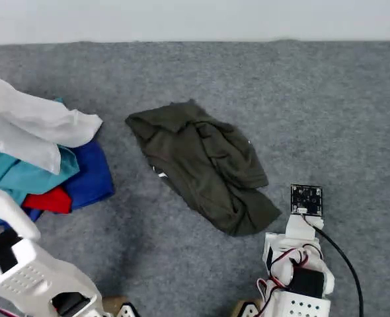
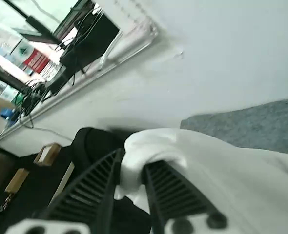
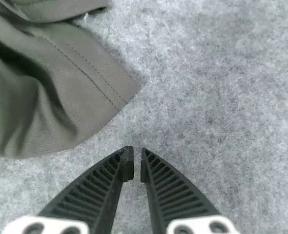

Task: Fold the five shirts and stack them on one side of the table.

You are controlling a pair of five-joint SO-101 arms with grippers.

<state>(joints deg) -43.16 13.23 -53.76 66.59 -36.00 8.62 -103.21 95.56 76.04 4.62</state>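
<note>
A crumpled olive shirt [image 1: 201,165] lies in the middle of the grey table [image 1: 327,112]. At the left, a white shirt [image 1: 30,125] hangs lifted over a pile of a teal shirt [image 1: 23,177], a blue shirt [image 1: 89,175] and a red shirt [image 1: 49,200]. My left gripper [image 2: 133,163] is shut on a fold of the white shirt [image 2: 222,170], held up off the table. My right gripper [image 3: 133,163] is shut with nothing in it, low over bare table just beside the olive shirt's hem [image 3: 51,92].
The left arm's white body [image 1: 30,277] sits at the front left and the right arm's body [image 1: 301,271] at the front right. A pale wall [image 1: 195,20] borders the far edge. Bare grey surface stretches right of the olive shirt.
</note>
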